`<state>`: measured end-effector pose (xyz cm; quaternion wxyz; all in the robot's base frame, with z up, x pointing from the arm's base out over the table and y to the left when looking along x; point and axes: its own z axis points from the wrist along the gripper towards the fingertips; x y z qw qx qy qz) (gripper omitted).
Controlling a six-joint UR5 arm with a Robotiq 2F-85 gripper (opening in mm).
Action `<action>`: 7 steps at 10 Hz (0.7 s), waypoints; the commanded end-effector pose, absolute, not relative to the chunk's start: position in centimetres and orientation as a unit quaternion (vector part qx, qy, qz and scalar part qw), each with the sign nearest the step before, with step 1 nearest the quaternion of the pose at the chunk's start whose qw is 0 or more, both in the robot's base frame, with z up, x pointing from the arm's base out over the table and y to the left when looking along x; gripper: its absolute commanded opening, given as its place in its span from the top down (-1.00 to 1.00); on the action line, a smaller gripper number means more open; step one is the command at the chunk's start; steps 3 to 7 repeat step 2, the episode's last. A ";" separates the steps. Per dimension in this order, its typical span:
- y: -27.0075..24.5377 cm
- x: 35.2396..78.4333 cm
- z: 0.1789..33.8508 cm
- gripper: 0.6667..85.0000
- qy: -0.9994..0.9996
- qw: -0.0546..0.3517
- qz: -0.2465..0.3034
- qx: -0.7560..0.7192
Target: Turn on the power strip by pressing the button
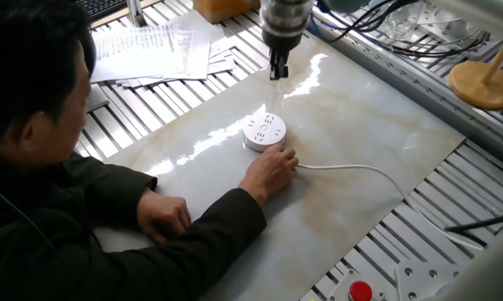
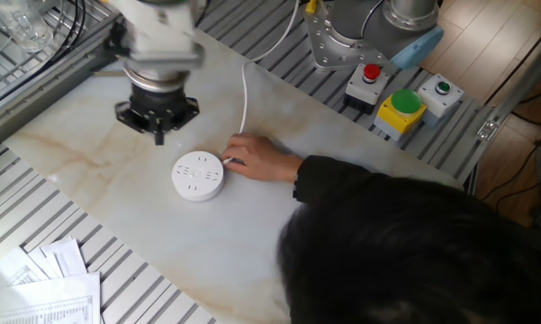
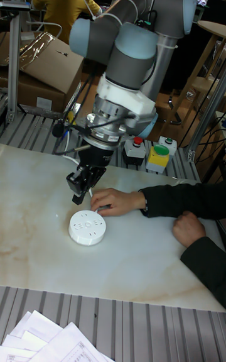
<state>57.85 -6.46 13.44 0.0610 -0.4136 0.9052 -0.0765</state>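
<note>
Fingers [image 3: 78, 187]: two dark tips pointing down, seen close side by side; whether a gap separates them cannot be told from any view, and they grip nothing.

Gripper [image 1: 278, 72]: hangs above the marble-patterned table [image 1: 377, 134], clear of the power strip and on its far side in one fixed view; in the other fixed view [image 2: 158, 133] it sits to the upper left of the puck, apart from it.

Power strip [image 1: 264, 132]: round white puck, flat on the table near its middle, socket face up. No long axis, being circular. White cord [image 1: 351, 167] leaves it on the right in one fixed view and curves toward the table's near right edge. The button is perhaps at the rim near the cord, too small to confirm.

Person's hand [image 1: 272, 171]: rests against the puck's near edge, steadying it.

Step in hand, as judged: gripper off the strip, no contact. Next move calls for lining the tips up over the button, then a short straight press down, keeping clear of the hand.
</note>
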 end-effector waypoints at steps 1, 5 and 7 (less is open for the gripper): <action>-6.3 59.0 14.4 0.99 0.930 0.094 -0.049 -0.352; -6.2 59.1 14.4 0.99 0.932 0.096 -0.048 -0.347; -6.2 59.1 14.4 0.99 0.932 0.096 -0.048 -0.347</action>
